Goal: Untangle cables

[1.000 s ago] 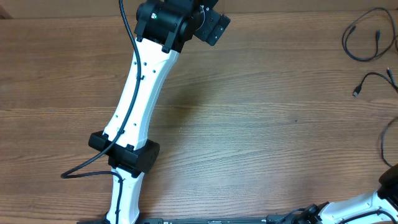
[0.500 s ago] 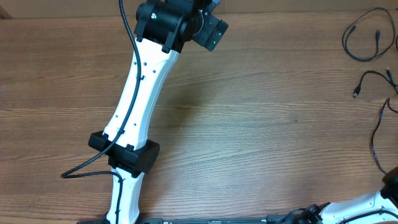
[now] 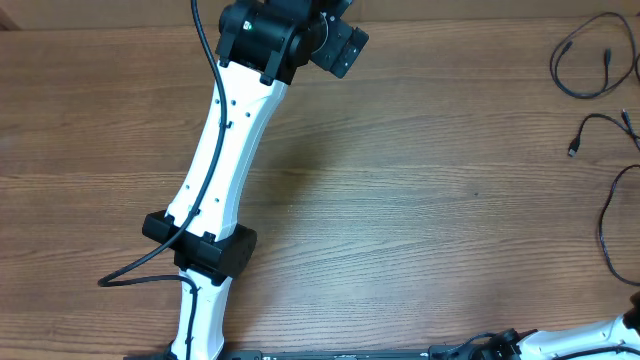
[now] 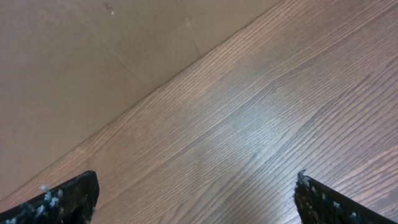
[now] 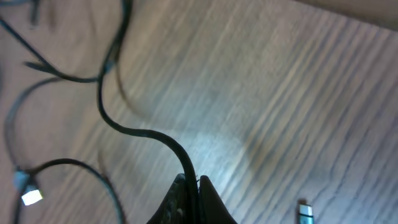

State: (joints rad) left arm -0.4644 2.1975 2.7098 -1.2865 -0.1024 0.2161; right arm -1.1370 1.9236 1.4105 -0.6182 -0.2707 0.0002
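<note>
1. Left gripper (image 4: 196, 202): the jaws are found wide apart with nothing between them. Only the brown wood-grain table (image 4: 249, 112) is seen beneath. No cable lies near these jaws, so no restraint can be given to the tangle from this side.
2. Loose thin black cords (image 3: 554, 68): these lie to the left of the right jaws, one looped and ending in a small silver-tipped plug (image 5: 28, 196). Should the held line be drawn away while it crosses them, they are judged likely to be dragged along or cinched tighter.
3. Right gripper (image 5: 190, 190): the jaws are pressed together on a thin black flexible cable (image 5: 144, 134). A slip out of so narrow a pinch is considered possible under a sharp pull.
4. Orientation: the held cable leaves the jaw tips pointing forward, bends left, then runs on away from them. Its long axis is judged roughly in line with the fingers.
</note>
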